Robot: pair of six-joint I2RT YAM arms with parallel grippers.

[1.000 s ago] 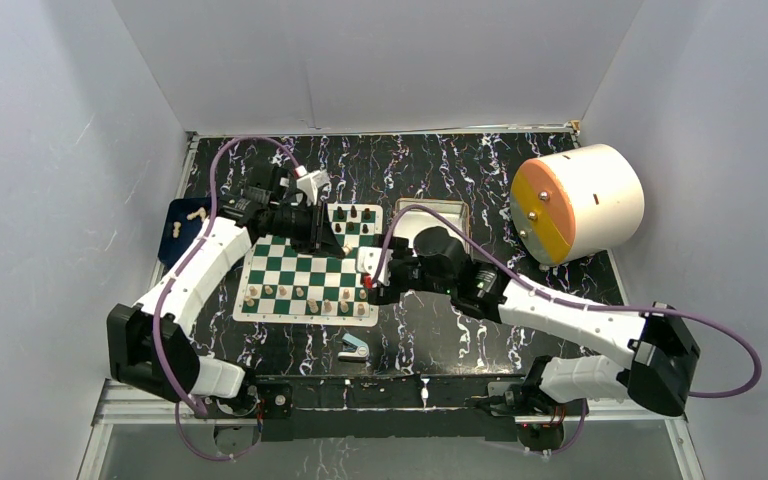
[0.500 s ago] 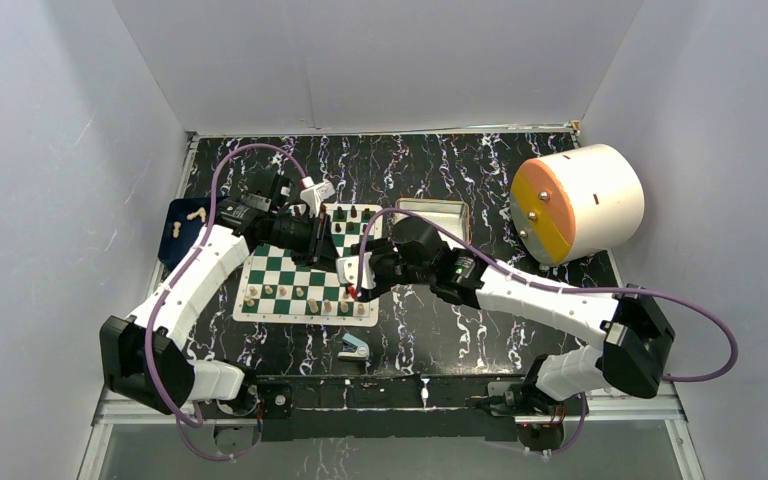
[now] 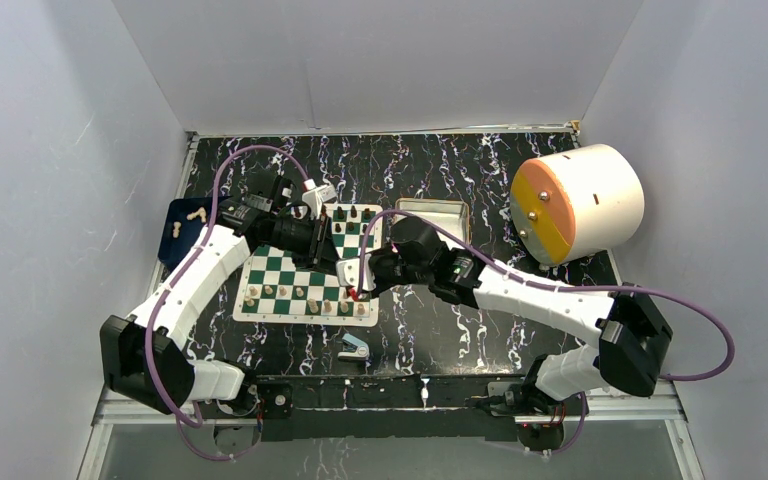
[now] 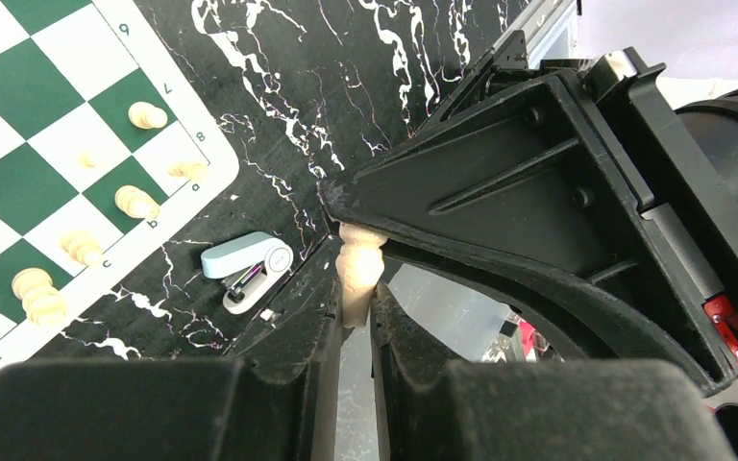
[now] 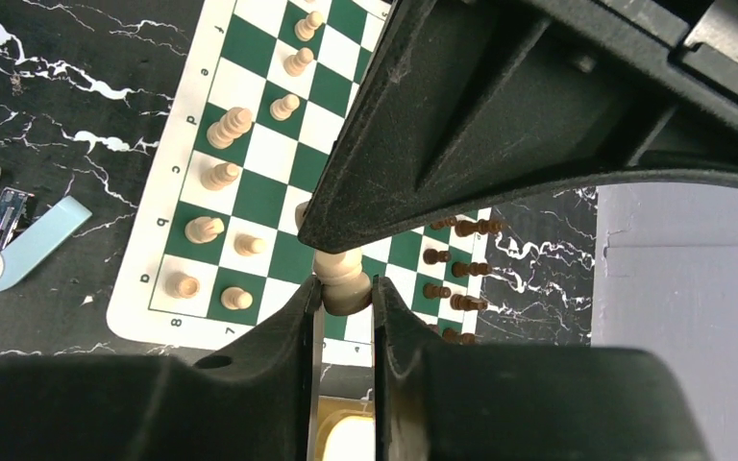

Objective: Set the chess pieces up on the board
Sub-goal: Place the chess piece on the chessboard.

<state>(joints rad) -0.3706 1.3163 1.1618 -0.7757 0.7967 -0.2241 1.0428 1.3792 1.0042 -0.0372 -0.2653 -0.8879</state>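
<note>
The green and white board (image 3: 290, 272) lies left of centre. Pale chess pieces (image 3: 300, 293) line its near rows and dark ones (image 3: 352, 214) its far edge. Both grippers meet above the board's right side. My left gripper (image 4: 356, 288) is shut on the upper part of one pale piece (image 4: 357, 259). The right gripper (image 5: 344, 293) is shut on the same pale piece (image 5: 341, 283), its pads pressed against the round base. In the right wrist view, more pale pieces (image 5: 231, 125) and dark pieces (image 5: 452, 279) stand on the board below.
A blue-and-white stapler (image 3: 354, 347) lies just in front of the board. A silver tin (image 3: 430, 215) sits to the board's right. A dark blue tray (image 3: 182, 232) with pale pieces is at the left wall. A big white cylinder with an orange face (image 3: 575, 200) stands at the back right.
The right arm moved only a little beside the left gripper, and its jaws closed from wide open onto the pale piece. The left gripper stayed shut on it.
</note>
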